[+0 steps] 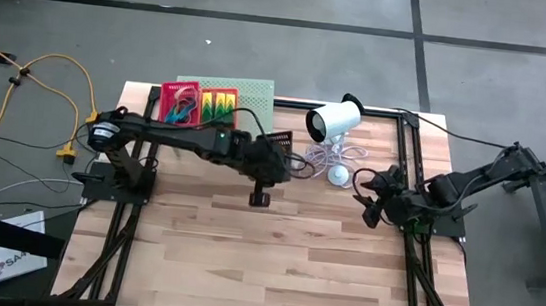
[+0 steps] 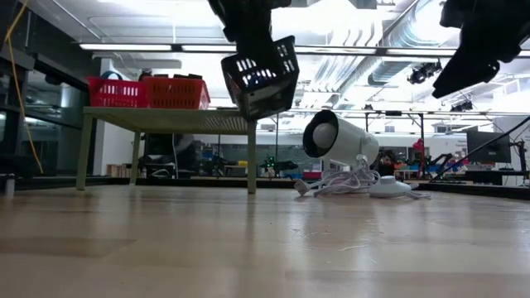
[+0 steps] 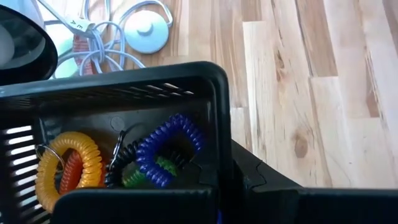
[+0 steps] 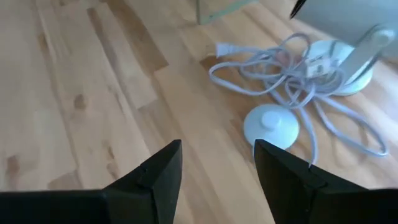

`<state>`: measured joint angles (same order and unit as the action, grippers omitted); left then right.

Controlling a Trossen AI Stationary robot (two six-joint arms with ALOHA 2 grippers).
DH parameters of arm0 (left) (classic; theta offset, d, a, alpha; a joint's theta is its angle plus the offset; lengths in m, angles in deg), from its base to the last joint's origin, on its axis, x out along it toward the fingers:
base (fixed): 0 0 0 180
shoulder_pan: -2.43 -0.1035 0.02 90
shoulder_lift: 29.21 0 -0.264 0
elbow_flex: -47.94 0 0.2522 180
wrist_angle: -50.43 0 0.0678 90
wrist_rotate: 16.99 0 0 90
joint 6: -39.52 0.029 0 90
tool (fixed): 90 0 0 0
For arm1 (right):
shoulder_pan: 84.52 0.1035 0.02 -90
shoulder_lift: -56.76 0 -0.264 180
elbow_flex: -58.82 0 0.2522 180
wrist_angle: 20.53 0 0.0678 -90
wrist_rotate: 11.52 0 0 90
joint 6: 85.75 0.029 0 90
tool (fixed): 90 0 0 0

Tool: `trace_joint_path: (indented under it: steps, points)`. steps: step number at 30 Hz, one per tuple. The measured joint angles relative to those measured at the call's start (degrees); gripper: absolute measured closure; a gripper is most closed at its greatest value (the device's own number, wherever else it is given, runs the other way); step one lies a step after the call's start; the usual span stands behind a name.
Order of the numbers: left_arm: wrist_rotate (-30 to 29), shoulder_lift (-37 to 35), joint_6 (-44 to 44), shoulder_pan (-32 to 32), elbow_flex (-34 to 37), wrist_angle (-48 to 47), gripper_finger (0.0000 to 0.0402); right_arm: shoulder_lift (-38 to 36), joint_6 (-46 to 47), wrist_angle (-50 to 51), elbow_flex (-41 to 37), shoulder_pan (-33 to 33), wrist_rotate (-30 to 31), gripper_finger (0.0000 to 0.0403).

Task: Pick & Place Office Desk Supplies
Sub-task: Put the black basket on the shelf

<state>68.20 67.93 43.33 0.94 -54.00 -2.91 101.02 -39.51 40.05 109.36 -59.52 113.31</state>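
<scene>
Low view: the black mesh basket [image 2: 263,74] hangs tilted in mid-air above the table [image 2: 248,248], its rim pinched tight by the left gripper [image 2: 248,37], while the red basket [image 2: 149,93] sits on the pale-green stand [image 2: 166,120] behind. From overhead, that gripper [image 1: 263,172] reaches toward the middle of the table, close to the stand at the far left corner.

Inside the carried basket, the left wrist camera shows a blue coil loop [image 3: 168,149], a yellow-orange coil [image 3: 65,168] and darker coils, all lying loose against the mesh wall.

The basket looks light and stiff, with thin perforated walls, so a grip on the rim suits it. Tilted as it is, the springy coils could slide or bounce out if it swings sharply, and a level carry would be safer.

The right gripper [image 4: 217,180] waits near the table's right edge with its fingers spread and nothing between them, hovering well above the table, to the right of the white device's cable [image 4: 298,81] and round base [image 4: 270,124].
</scene>
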Motion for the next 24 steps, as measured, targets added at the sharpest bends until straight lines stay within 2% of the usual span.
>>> trace_joint_path:
  steps: [11,24]
  points:
    - [0.7,0.0,2.3,-1.9,0.0,-0.2,0.0401,0.4,0.0,0.0,0.0,0.0,-9.7,0.0215]
    - [-0.4,0.0,3.8,1.5,0.0,-1.3,0.0401,0.5,0.0,0.0,0.0,0.0,-17.3,0.0215]
